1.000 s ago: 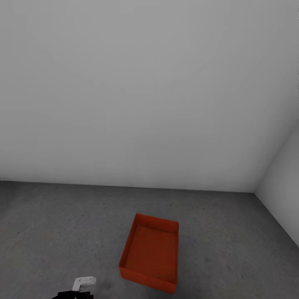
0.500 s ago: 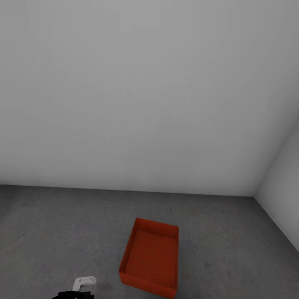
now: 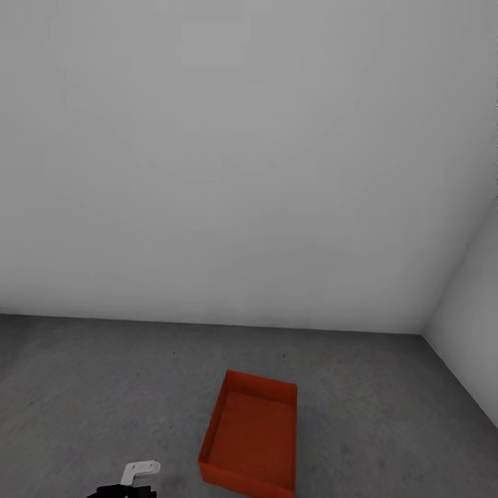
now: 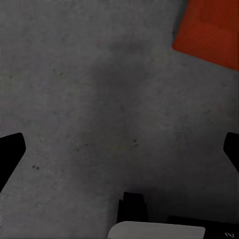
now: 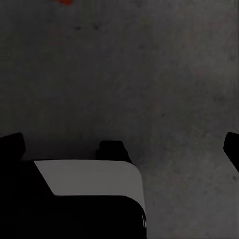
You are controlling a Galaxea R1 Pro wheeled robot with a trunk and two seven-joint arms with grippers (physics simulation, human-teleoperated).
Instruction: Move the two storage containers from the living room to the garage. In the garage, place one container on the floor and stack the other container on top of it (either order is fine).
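While both arms hung low over the concrete: notes taken from the head and wrist views.

Left tool (image 4: 119,149): fingers spread wide apart, one dark tip at each edge of the wrist view, nothing between them but bare floor.

Right tool (image 5: 122,144): fingers likewise apart, empty, over dark floor.

Storage container (image 3: 250,434): one orange-red open-top bin, upright and empty, resting flat on the floor (image 3: 90,387) of the garage, near the corner where two plain grey-white walls (image 3: 242,152) met.

Key relation: container lay ahead of the left tool and off to its right; a corner of it (image 4: 211,30) showed at the edge of the left wrist view. Long axis ran roughly away from the robot, slightly skewed.

Nearer arm: cannot tell; a red speck (image 5: 63,2) also reached the right wrist view.

Second container: not yet on the first.

Judgement: first bin placed; stacking step outstanding.
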